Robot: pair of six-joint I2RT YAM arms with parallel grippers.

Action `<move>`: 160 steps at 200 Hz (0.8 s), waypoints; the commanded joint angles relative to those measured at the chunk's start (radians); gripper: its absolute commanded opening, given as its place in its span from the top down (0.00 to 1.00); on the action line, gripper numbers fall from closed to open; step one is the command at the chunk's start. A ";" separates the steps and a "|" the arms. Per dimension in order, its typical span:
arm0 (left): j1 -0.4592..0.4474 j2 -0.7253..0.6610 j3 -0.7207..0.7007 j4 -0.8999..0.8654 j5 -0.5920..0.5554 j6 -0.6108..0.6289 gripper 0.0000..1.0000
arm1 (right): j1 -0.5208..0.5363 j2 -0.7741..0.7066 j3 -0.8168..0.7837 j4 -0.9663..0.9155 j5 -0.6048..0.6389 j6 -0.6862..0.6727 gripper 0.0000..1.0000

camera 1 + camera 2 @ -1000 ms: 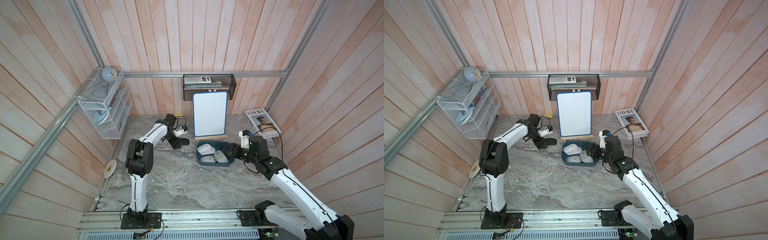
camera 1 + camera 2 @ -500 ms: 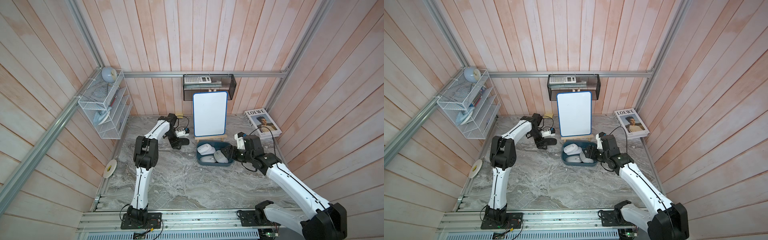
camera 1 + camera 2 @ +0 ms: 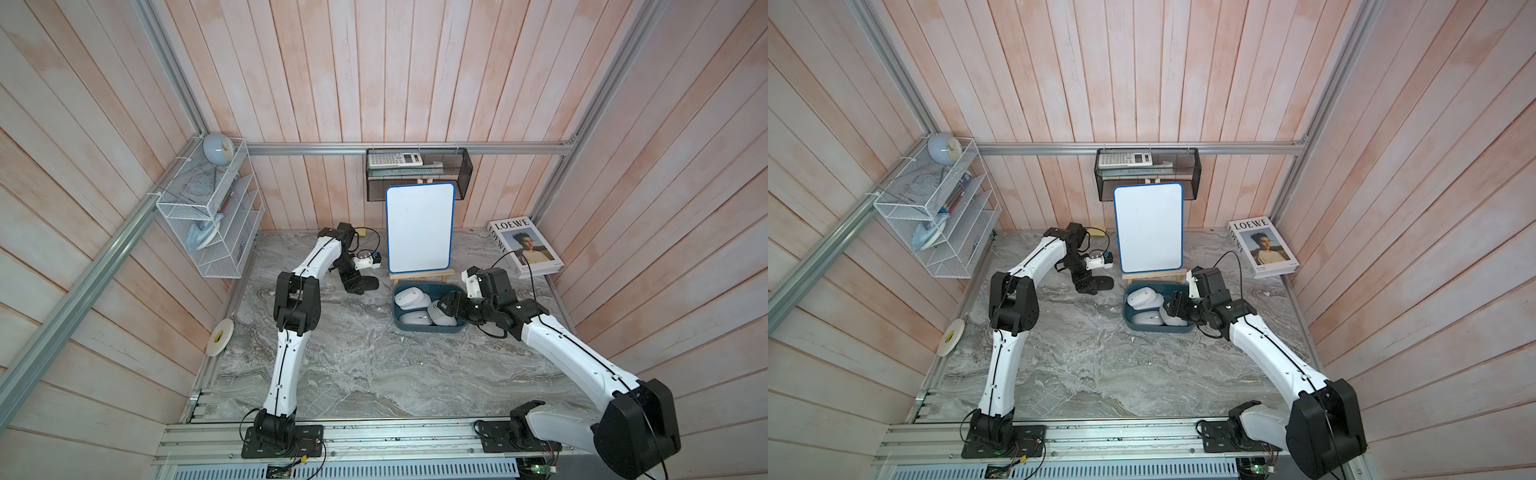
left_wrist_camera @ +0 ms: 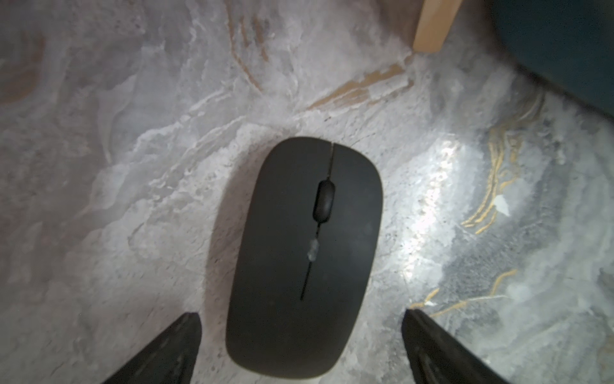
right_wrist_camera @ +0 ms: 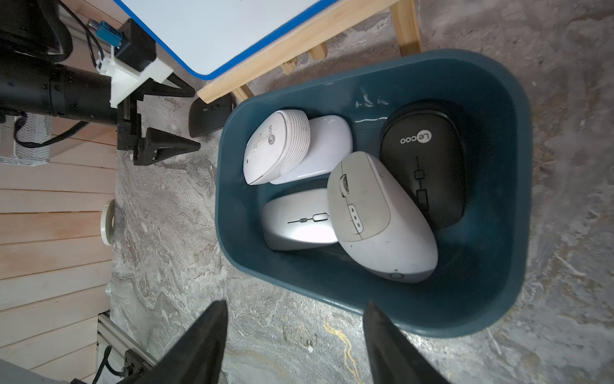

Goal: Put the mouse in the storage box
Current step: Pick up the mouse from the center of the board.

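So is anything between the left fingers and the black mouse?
Nothing visible. The left gripper is open, its fingers flanking the black mouse without touching it.

Bare table lies open along both long sides of the black mouse. Beyond its nose stand the easel foot and the storage box wall. Five mice crowd the box; bare floor shows along the wall nearest the right gripper.
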 commanded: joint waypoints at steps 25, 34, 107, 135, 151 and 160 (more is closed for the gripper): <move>-0.025 0.056 0.036 -0.086 0.090 0.023 0.00 | -0.002 0.012 0.051 -0.013 -0.022 -0.015 0.32; -0.031 0.061 0.036 -0.084 0.089 0.018 0.00 | -0.002 0.009 0.053 -0.014 -0.020 -0.015 0.32; -0.077 -0.018 -0.119 -0.007 -0.021 -0.137 0.21 | -0.033 -0.024 0.047 -0.023 -0.025 -0.027 0.32; -0.077 -0.070 -0.206 0.010 -0.053 -0.177 0.29 | -0.052 -0.047 0.042 -0.016 -0.036 -0.027 0.32; -0.078 -0.103 -0.257 0.047 -0.059 -0.202 0.32 | -0.062 -0.061 0.030 -0.011 -0.042 -0.025 0.31; -0.076 -0.118 -0.285 0.074 -0.066 -0.225 0.34 | -0.067 -0.070 0.022 -0.011 -0.046 -0.025 0.31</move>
